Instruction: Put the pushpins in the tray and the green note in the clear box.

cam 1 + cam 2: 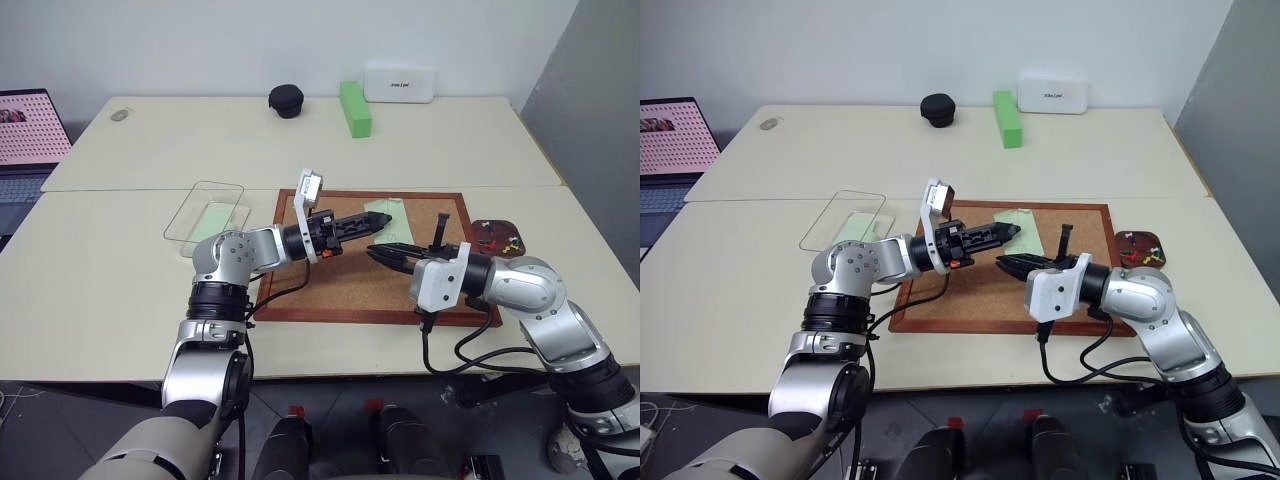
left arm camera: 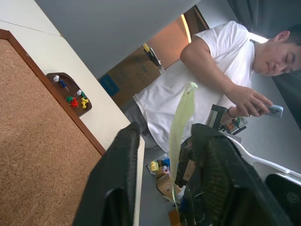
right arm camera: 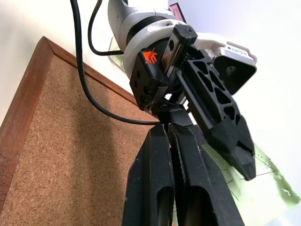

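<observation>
**Desk:** Where's the left gripper?

**Photographer:** Over the corkboard, fingers slightly apart either side of the green note's raised edge (no firm pinch visible). The right gripper is shut on the note, just beside.

**Desk:** The risk?

**Photographer:** Lifted now, the note could slip free or crease. The pushpins sit in the tray, off the board's right edge.

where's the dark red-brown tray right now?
In the head views, the small dark red-brown tray sits on the table on the robot's right, just beyond the wood-framed corkboard's right edge, with coloured pushpins in it.
</observation>
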{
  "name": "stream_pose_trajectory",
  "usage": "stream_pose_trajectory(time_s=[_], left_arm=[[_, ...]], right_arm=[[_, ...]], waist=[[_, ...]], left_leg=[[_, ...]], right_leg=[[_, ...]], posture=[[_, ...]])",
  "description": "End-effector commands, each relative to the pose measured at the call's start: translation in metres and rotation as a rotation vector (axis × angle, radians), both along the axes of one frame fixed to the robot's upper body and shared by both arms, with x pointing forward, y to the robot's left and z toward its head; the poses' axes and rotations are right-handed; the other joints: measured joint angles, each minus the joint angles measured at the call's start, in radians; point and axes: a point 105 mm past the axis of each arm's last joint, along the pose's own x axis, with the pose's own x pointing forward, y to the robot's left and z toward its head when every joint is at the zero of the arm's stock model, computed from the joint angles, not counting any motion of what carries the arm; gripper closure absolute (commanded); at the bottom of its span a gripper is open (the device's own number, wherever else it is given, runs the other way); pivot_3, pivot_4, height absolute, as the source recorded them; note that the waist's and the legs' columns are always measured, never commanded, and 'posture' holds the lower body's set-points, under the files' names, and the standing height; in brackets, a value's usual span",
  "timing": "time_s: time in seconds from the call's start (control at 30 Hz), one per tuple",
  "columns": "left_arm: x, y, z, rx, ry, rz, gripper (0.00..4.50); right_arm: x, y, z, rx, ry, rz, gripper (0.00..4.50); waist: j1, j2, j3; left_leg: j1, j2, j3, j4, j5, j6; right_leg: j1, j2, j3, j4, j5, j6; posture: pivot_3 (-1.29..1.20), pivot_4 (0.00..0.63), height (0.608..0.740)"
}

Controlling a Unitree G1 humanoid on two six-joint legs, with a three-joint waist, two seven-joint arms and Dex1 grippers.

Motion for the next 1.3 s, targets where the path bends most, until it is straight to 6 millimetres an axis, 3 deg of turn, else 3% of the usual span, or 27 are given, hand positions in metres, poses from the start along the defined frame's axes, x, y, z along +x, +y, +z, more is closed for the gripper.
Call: stream_pose_trajectory(time_s=[0.03,0.13,0.2,0.5,0.8,1.0,1.17,1.3], left_arm=[[-0.008,-0.004,0.012,-0.022,-0.049,-0.04,3.72],[-0.01,-0.005,0.01,-0.012,-0.056,-0.047,4.31],[-0.011,-0.005,0.008,-0.007,-0.054,-0.052,4.47],[-0.01,-0.006,0.003,0.04,-0.083,-0.046,4.47],[0.005,-0.002,-0.027,0.227,-0.274,0.039,4.47],[0.007,-0.006,-0.037,0.268,-0.337,0.04,4.47],[0.009,-0.005,-0.031,0.259,-0.358,0.05,4.47],[0.008,-0.01,-0.017,0.287,-0.549,0.102,4.47]], right_arm=[[0.0,0.002,0.011,0.018,-0.048,0.008,4.5],[0.002,0.001,0.011,0.029,-0.042,0.001,4.5],[0.002,0.001,0.011,0.031,-0.042,0.0,4.5],[0.001,0.002,0.012,0.035,-0.044,-0.002,4.5],[-0.009,0.008,0.032,0.11,-0.036,0.014,4.5],[-0.011,0.011,0.041,0.172,-0.006,-0.003,4.5],[0.017,-0.021,0.052,0.383,0.122,-0.243,4.5],[0.05,-0.081,0.037,0.541,0.25,-0.6,4.5]], waist=[[0.0,0.0,0.0],[0.0,0.0,0.0],[0.0,0.0,0.0],[0.001,0.0,0.0],[0.003,0.0,0.0],[0.006,0.0,0.0],[0.006,0.0,0.0],[0.008,0.0,0.0]], left_leg=[[0.0,0.0,0.0,0.0,0.0,0.0],[0.0,0.0,0.0,0.0,0.0,0.0],[0.0,0.0,0.0,0.0,0.0,0.0],[0.0,0.0,0.0,0.0,0.0,0.0],[0.0,0.0,0.0,0.0,0.0,0.0],[0.0,0.0,0.0,0.001,0.0,0.0],[0.0,0.0,0.0,0.001,0.0,0.0],[0.0,0.0,0.0,0.001,0.0,0.0]], right_leg=[[0.0,0.0,0.0,0.0,0.0,0.0],[0.0,0.0,0.0,0.0,0.0,0.0],[0.0,0.0,0.0,0.0,0.0,0.0],[0.0,0.0,0.0,0.0,0.0,0.0],[0.0,0.0,0.001,0.001,0.002,-0.004],[0.0,0.0,0.001,0.001,0.002,-0.004],[0.0,0.0,0.0,0.001,0.002,-0.004],[0.0,0.0,0.0,0.001,0.003,-0.004]], posture=[[0.0,0.15,0.74],[0.0,0.15,0.74],[0.0,0.15,0.74],[0.0,0.15,0.74],[0.0,0.15,0.74],[0.0,0.15,0.74],[0.0,0.15,0.74],[0.0,0.15,0.74]])
